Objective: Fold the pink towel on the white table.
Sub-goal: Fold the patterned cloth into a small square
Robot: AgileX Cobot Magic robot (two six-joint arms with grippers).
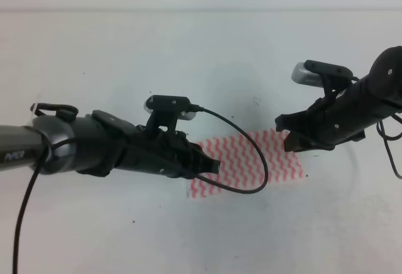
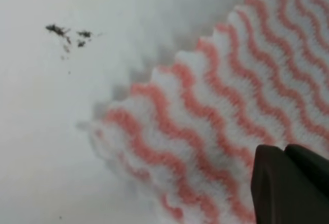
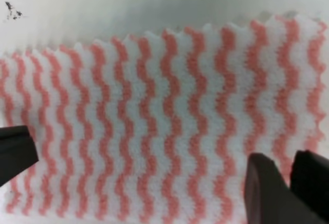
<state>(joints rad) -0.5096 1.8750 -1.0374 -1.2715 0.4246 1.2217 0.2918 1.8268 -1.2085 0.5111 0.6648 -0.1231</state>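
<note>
Two grippers hang over the pink towel (image 1: 254,161), flat on the white table (image 1: 125,48): left gripper (image 1: 213,166) jaws unclear, right gripper (image 3: 144,167) jaws spread. Grabbing unevenly could drag the towel crooked.

Pale lettering on the left arm's grey forearm link (image 1: 16,156), near the exterior high view's left edge, apparently "PiPER", small and blurred, no other text, label, number or sign legible in any view

One pink towel (image 1: 251,161), one white table (image 1: 188,54), and two hands: left hand (image 1: 210,166), right hand (image 1: 284,132).
</note>
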